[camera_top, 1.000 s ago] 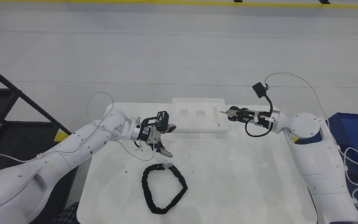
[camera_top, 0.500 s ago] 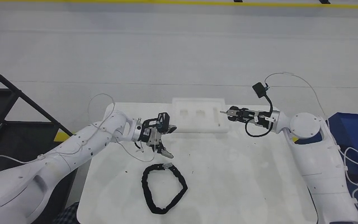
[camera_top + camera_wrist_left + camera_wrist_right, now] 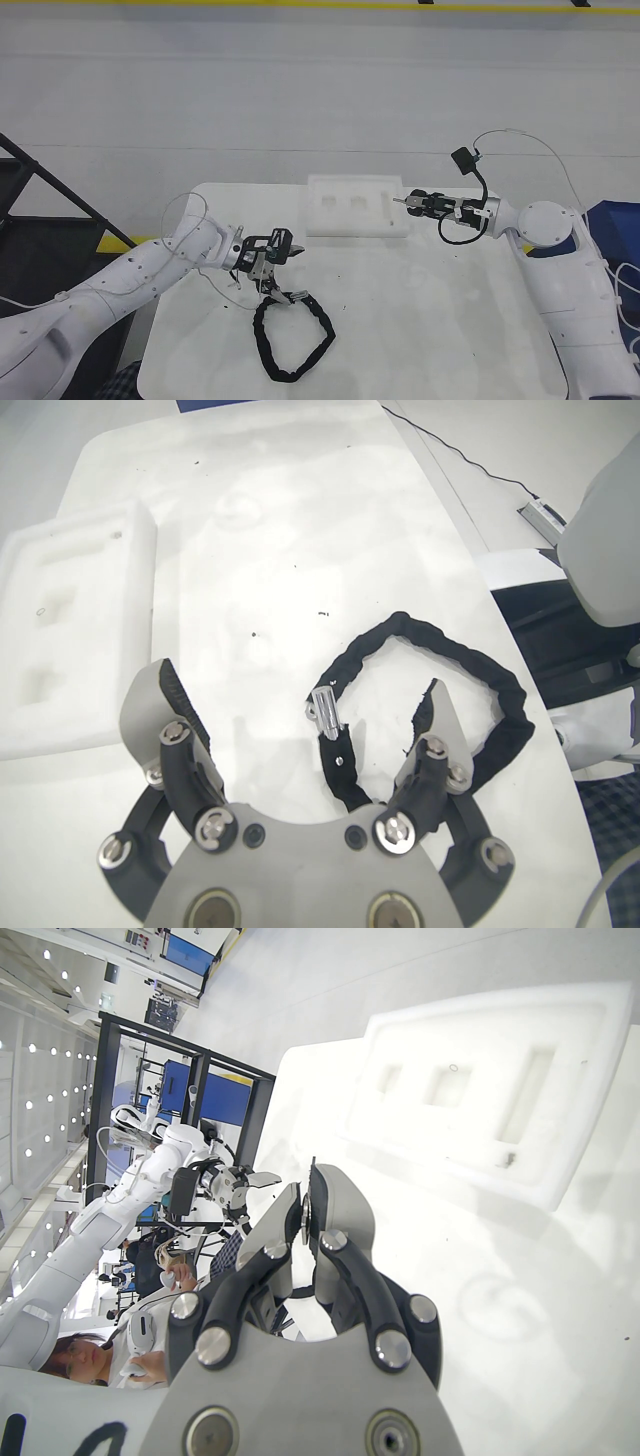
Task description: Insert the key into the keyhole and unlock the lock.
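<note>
L claw (image 3: 300, 679) is spread wide, gripping nothing, held well above the worktop (image 3: 440, 320) w/ tips pointing down at the lock (image 3: 465, 650). Lock = black fabric-sleeved chain lying flat in a loop. Its shiny metal end (image 3: 326, 711) sits btwn the L claw's fingers (image 3: 147, 700), approx level w/ the tips, nearer one finger than the other, touched by neither as far as can be seen. From that end one sleeved strand runs back under the claw's palm. Rest of the loop curves out ahead of the claw & round past the outside of the nearer finger. R claw (image 3: 306, 1180) is well apart from the L claw, across the worktop, held up off the surface & pinched tight on the key (image 3: 304, 1215): a thin metal piece seen edge-on in its grip, w/ a small bit poking out beyond the tips in the top view. White foam tray (image 3: 345, 230) w/ recesses lies just ahead of the R claw, tips by its near edge. Same tray is off to one side of the L claw, clear of the lock. Key & lock well apart.
</note>
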{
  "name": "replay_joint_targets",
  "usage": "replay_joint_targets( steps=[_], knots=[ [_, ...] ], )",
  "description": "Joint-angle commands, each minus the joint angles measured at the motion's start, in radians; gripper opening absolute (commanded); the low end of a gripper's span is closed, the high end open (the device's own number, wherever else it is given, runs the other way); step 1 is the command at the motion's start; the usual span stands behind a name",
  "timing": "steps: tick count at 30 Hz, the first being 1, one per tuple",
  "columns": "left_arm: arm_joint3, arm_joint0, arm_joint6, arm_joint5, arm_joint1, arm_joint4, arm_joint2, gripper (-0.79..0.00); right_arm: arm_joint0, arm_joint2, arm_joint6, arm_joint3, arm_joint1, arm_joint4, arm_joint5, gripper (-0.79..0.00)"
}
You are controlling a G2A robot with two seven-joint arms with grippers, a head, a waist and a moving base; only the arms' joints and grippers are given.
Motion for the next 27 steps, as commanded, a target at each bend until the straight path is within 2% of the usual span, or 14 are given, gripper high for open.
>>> replay_joint_targets(
  steps=[1, 6, 10, 15, 21, 27],
  knots=[
    [0.008, -0.006, 0.033, 0.000, 0.009, 0.040, 0.020, 0.000, 0.000, 0.000, 0.000, 0.000, 0.000, 0.000, 0.000, -0.785],
    [0.019, -0.006, 0.090, 0.000, 0.020, 0.099, 0.036, 0.000, 0.000, 0.000, 0.000, 0.000, 0.000, 0.000, 0.000, -0.785],
    [0.019, 0.015, 0.106, 0.000, 0.014, 0.165, 0.036, 0.000, 0.000, 0.000, 0.000, 0.000, 0.000, 0.000, 0.000, -0.785],
    [0.076, 0.032, 0.102, 0.000, -0.021, 0.120, 0.036, 0.000, 0.000, 0.000, 0.000, 0.000, 0.000, 0.000, 0.000, -0.785],
    [0.134, 0.043, 0.037, 0.000, -0.075, 0.061, 0.036, 0.000, 0.000, 0.000, 0.000, 0.000, 0.000, 0.000, 0.000, -0.785],
    [0.134, 0.043, 0.037, 0.000, -0.075, 0.061, 0.036, 0.000, 0.000, 0.000, 0.000, 0.000, 0.000, 0.000, 0.000, -0.785]
  ],
)
